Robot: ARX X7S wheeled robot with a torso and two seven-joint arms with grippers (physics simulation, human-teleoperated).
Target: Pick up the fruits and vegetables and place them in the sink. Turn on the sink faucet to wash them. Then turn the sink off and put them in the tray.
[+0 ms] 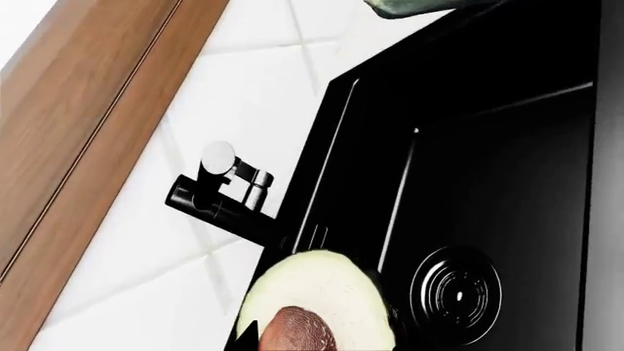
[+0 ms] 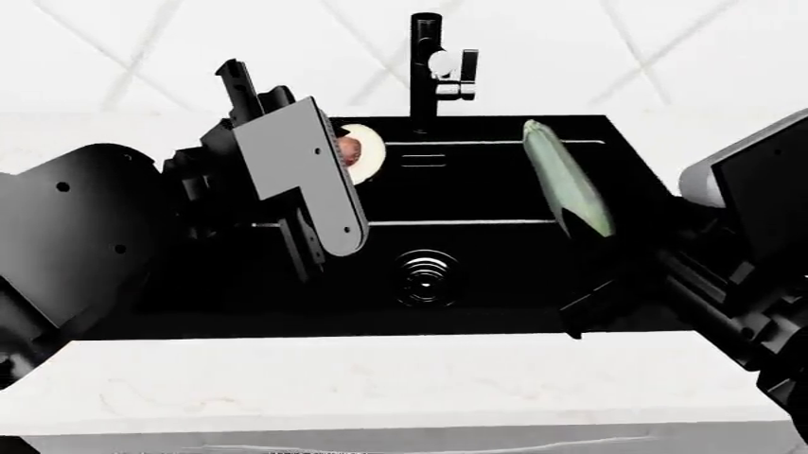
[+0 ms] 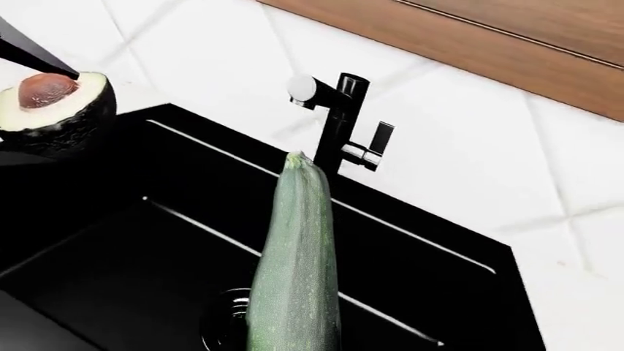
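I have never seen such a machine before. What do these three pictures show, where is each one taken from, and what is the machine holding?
This is a simulated robot with two arms, each ending in a gripper. One picture comes from a camera on its head, looking down over both arms. The other two come from cameras near each gripper.

Below the arms is a black sink with a round drain. Behind it stands a black faucet with a small side lever.

The left gripper holds a halved avocado, pale green with a brown pit, above the sink. The right gripper holds a long green zucchini, also above the sink; its fingers are hidden in these pictures. Nothing lies inside the sink yet, as far as the pictures show.
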